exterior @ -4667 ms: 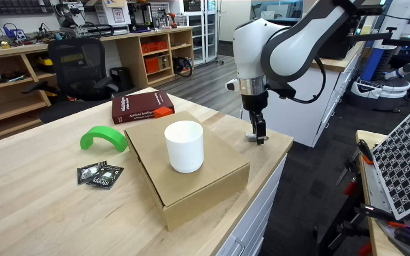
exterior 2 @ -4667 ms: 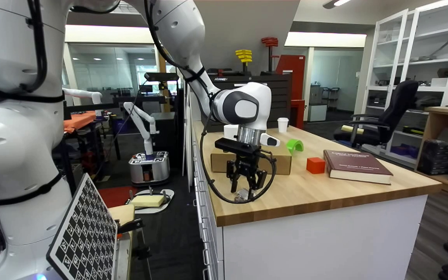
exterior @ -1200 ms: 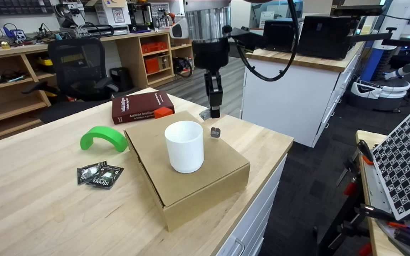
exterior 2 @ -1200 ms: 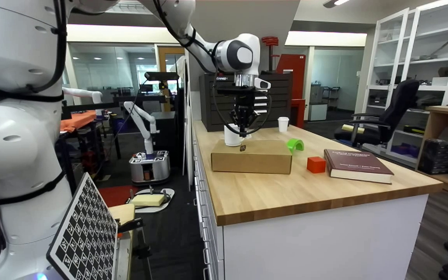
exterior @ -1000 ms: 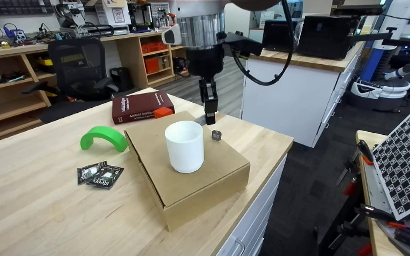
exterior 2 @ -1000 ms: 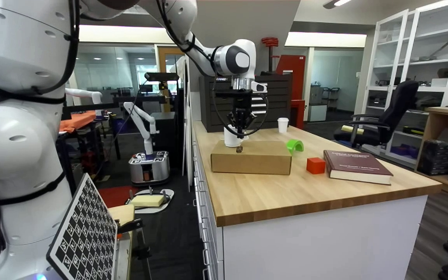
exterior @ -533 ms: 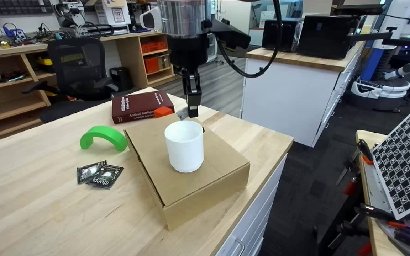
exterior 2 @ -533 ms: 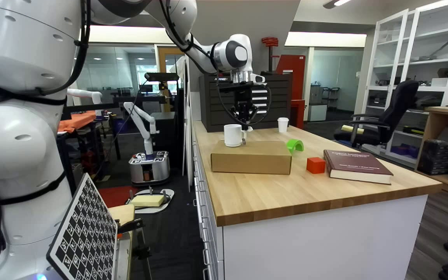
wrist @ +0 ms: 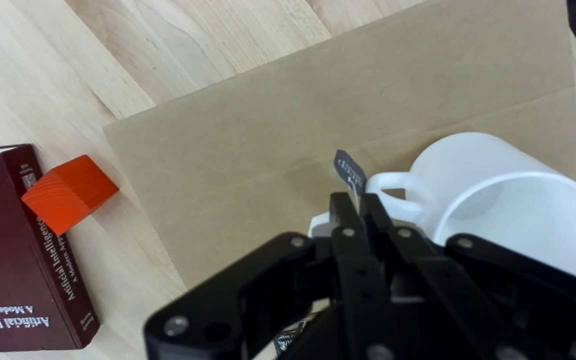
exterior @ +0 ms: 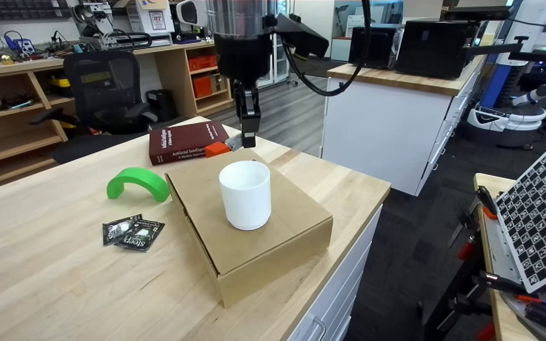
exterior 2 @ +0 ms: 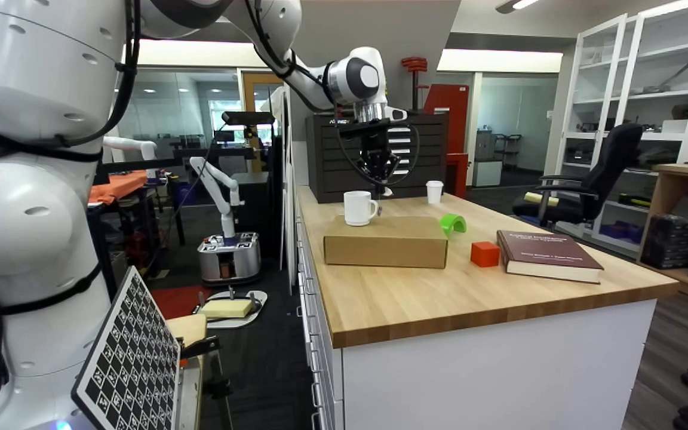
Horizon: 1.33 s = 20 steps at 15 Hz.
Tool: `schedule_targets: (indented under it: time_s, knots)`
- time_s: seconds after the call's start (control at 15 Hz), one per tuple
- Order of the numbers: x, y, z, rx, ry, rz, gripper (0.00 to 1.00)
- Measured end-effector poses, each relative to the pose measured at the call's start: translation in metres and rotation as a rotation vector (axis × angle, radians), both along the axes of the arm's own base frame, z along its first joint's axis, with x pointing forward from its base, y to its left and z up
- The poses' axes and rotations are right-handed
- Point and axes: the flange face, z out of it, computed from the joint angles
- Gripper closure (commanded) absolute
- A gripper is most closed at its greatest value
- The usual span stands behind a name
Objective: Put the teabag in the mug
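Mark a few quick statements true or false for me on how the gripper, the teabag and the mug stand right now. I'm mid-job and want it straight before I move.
1. The gripper is shut on the teabag. True.
2. The mug stands upright on the cardboard box. True.
3. The teabag is already inside the mug. False: it is held in the air, outside the mug.
4. The mug's handle is on the side toward the gripper. True.
5. The gripper is directly above the mug. False: it is off to the handle side.
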Motion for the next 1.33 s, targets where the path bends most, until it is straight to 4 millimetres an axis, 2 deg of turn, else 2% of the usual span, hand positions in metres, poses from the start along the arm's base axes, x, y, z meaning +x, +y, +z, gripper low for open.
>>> schedule_targets:
  time_s: [0.67, 1.0, 1.33]
  knots:
    - [0.005, 0.003, 0.02, 0.066, 0.001, -0.023, 0.97]
    - [0.004, 0.005, 0.027, 0.116, 0.075, -0.029, 0.97]
    - [-0.011, 0.025, 0.019, 0.143, 0.171, -0.012, 0.97]
